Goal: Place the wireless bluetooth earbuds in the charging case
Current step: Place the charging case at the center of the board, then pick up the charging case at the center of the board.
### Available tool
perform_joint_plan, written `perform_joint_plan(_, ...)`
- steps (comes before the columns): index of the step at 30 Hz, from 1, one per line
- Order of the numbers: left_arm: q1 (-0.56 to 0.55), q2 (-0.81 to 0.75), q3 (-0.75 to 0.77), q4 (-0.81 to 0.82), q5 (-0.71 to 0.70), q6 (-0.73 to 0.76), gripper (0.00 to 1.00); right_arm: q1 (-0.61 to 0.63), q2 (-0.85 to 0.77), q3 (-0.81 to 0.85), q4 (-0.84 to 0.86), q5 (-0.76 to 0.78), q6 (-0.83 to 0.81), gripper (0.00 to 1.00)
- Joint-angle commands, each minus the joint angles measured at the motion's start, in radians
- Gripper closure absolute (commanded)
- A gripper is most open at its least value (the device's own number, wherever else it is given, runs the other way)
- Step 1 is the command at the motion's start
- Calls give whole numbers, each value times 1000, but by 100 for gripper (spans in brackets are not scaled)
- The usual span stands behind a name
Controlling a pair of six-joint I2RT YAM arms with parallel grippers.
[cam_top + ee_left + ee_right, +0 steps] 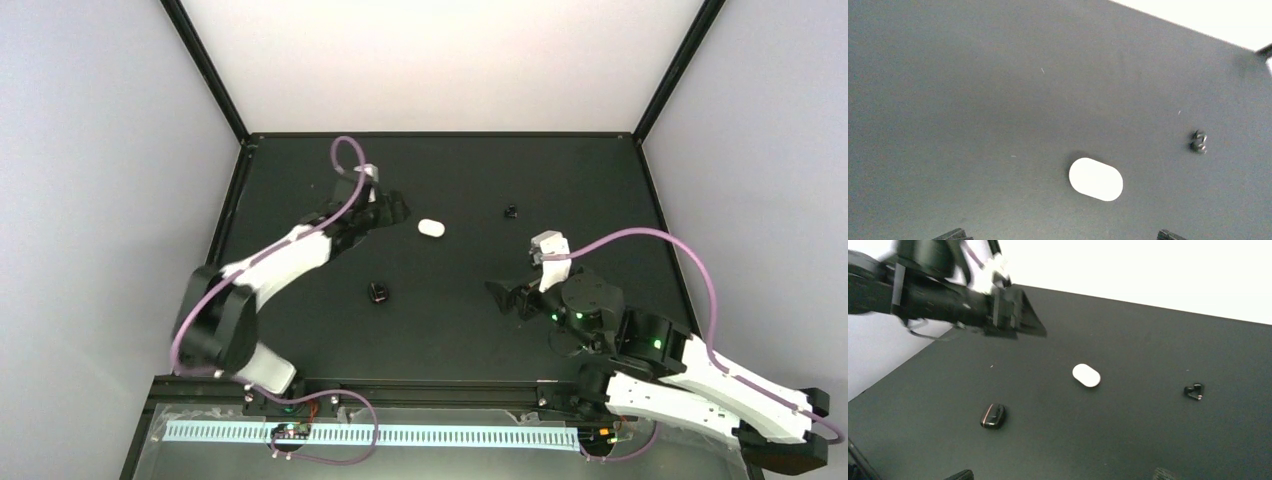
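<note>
The charging case (431, 228) lies shut on the black table, small, black and squarish, also seen in the right wrist view (1086, 375). A small black earbud shows in every view. My left gripper (400, 210) hovers just left of the white oval and apart from it. Its jaws stand wide and only its fingertips (954, 234) show at the bottom edge, with the left gripper (1063, 235) open and empty. My right gripper (500, 295) is at the table's right centre, pointing toward the case from a distance. The right gripper (1063, 474) is open with nothing between its fingers.
The small black squarish case (378, 292) with a thin stripe (992, 416) lies in front of the white oval. The small black earbud (511, 211) sits to the white oval's right, also visible from both wrists (1199, 141) (1193, 391). The left arm (963, 295) crosses the right wrist view's upper left.
</note>
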Motion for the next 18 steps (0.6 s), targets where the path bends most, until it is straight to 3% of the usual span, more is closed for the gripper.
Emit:
perform_joint_plan(1,8,-297,-105,-169,-206,29,1,-4,91,33,55,-97,-14,6)
perform_joint_plan(5,26,-621,-232,-265,-256,43,1,-6,301,62,144,-246,-4,6)
perform_joint_plan(10,26,-994,-353,-280,-201,116,1,-5,634,149,289,-413,30,8)
perform_joint_plan(14,26,-1143,-377,-308,-201,161,1,-5,903,282,325,-471,50,12)
perform_joint_plan(18,24,-1208,-377,-338,-232,225,1,-5,1118,429,300,-436,65,14)
